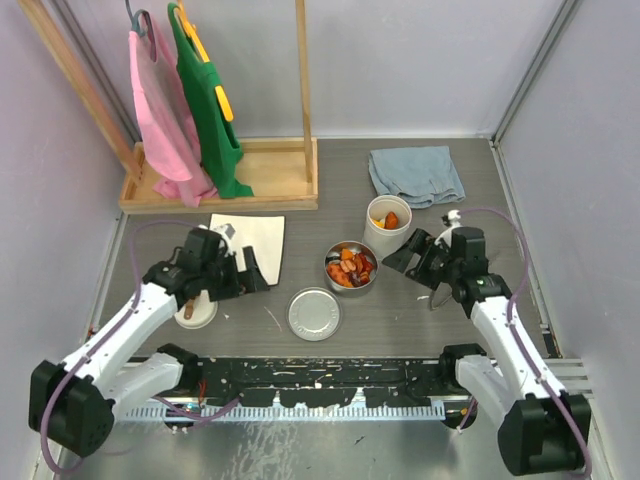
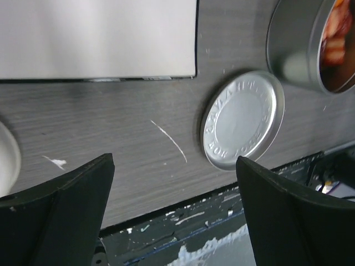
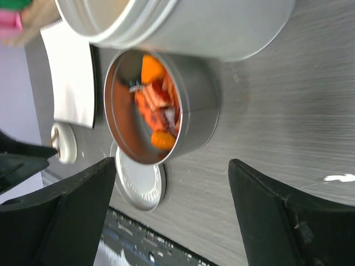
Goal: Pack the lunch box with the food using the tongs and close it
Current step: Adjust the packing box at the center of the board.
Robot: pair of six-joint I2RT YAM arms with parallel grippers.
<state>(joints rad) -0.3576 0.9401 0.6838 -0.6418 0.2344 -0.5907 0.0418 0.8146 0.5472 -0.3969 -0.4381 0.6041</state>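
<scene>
Your left gripper stands wide open left of the steel tin, gripping nothing. Your right gripper is spread just as wide, also empty, just right of that tin. The tin sits uncovered and holds the food, in orange, red and brown pieces. Its flat steel lid lies just near-left of the tin. The white tub stands just beyond the tin to the right, uncovered, with an orange piece inside. Well left of the tin, the white lid rests under the left arm. The white square plate lies left of the tin, slightly farther back.
</scene>
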